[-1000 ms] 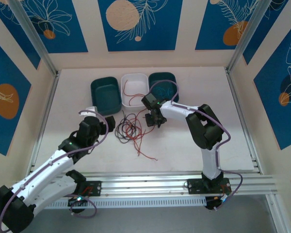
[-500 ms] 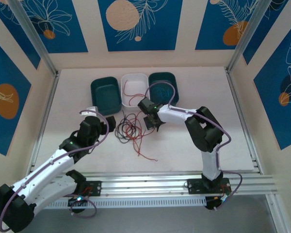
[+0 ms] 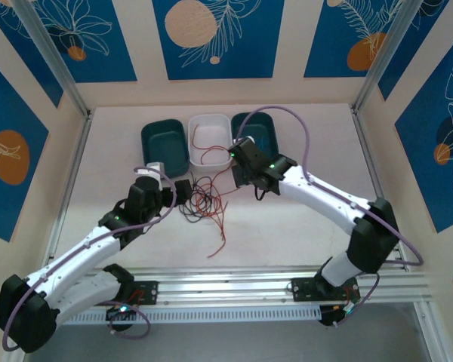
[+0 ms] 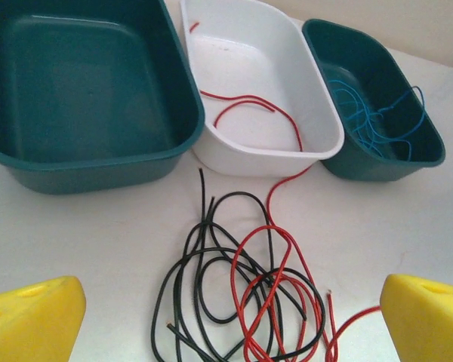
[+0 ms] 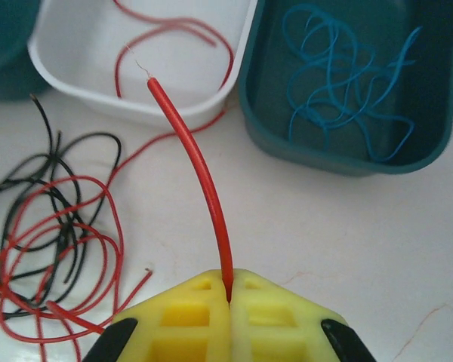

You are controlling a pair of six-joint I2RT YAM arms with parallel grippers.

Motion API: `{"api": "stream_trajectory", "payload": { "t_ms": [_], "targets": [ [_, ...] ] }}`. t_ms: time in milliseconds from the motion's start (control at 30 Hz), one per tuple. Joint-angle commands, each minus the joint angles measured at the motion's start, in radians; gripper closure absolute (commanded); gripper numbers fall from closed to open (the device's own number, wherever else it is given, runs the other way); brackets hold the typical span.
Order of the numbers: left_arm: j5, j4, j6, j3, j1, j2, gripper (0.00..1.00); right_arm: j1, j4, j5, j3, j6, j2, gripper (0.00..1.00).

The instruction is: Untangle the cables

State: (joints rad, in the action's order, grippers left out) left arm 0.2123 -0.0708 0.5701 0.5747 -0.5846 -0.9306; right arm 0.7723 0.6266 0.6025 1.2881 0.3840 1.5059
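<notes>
Right wrist view: right gripper [image 5: 230, 288] clenched on a red wire [image 5: 200, 170], pinched near its free end, which arcs up toward the white bin [image 5: 75, 53]. Left gripper [image 4: 232, 296] released, jaws wide, poised over the tangle [image 4: 245, 300] of black and red cables lying just on the near side of the white bin. Blue wires [image 5: 340, 83] lie in the teal bin [image 5: 257, 105] to its right. Assessment: cables light, limp, slightly springy, and likely to drag neighbours if pulled fast. Best hold is a free end or an outer loop, never the crossed middle.
</notes>
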Motion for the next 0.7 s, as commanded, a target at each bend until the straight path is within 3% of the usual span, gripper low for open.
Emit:
{"api": "stream_trajectory", "payload": {
  "t_ms": [0,300,667],
  "targets": [
    [-0.058,0.048,-0.016,0.001,0.003,-0.011,0.0,0.001,0.005,0.01,0.02,-0.021,-0.084,1.0],
    [-0.071,0.054,0.005,-0.028,0.003,-0.011,0.0,-0.004,-0.032,-0.034,0.144,-0.112,-0.166,1.0],
    [-0.061,0.05,0.02,-0.062,0.003,0.013,0.0,-0.005,-0.135,-0.051,0.346,-0.243,-0.12,1.0]
  ]
}}
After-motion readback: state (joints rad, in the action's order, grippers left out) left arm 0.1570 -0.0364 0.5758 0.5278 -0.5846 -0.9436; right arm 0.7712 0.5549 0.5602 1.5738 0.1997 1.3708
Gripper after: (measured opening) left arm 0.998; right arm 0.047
